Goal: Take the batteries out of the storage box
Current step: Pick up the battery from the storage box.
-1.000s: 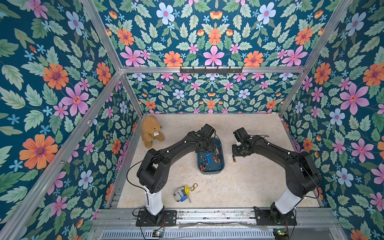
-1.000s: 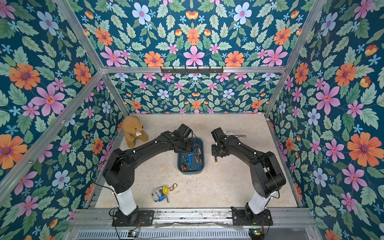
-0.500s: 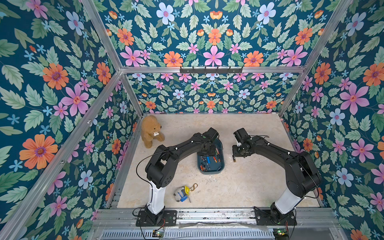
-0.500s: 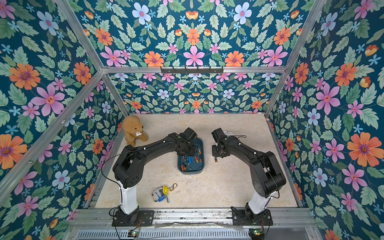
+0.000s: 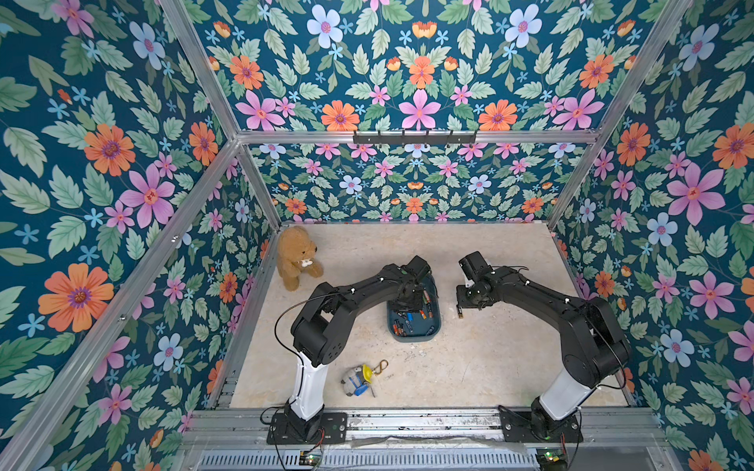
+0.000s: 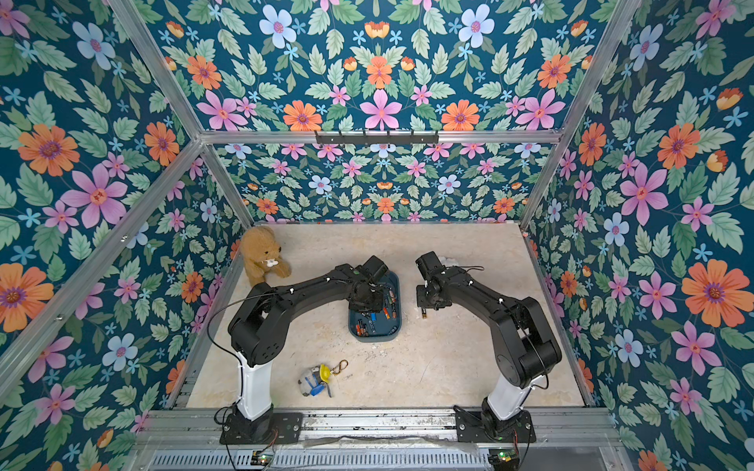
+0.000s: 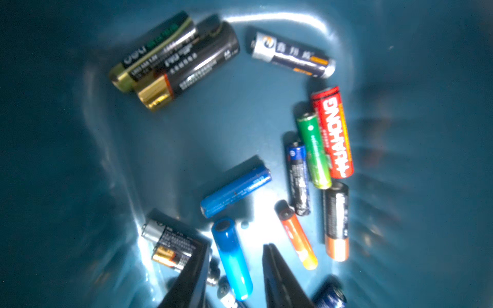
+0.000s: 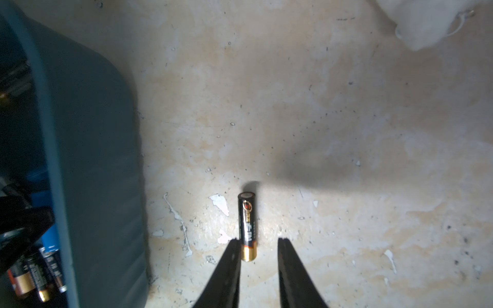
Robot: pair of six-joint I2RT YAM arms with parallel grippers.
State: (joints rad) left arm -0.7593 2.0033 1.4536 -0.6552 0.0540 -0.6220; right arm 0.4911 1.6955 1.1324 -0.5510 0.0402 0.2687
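The teal storage box (image 5: 412, 337) sits mid-table in both top views, with several batteries (image 5: 424, 304) loose inside. My left gripper (image 5: 408, 304) reaches down into it. In the left wrist view its jaws (image 7: 237, 244) stand either side of a light-blue battery (image 7: 232, 256), with a gap still showing on one side. Red, green, orange and black-gold batteries (image 7: 333, 133) lie around it. My right gripper (image 8: 258, 240) hovers open over the table beside the box (image 8: 93, 160). A black-gold battery (image 8: 247, 221) lies on the table, its gold end between the fingertips.
A brown teddy bear (image 5: 296, 257) sits at the back left corner. A small toy with a yellow and blue part and a key ring (image 5: 359, 379) lies near the front. Something white (image 8: 426, 24) lies beyond the right gripper. Flowered walls close three sides.
My left gripper has sunk lower into the box and its jaws have narrowed around the light-blue battery. The right arm has stayed almost still over the black-gold battery.
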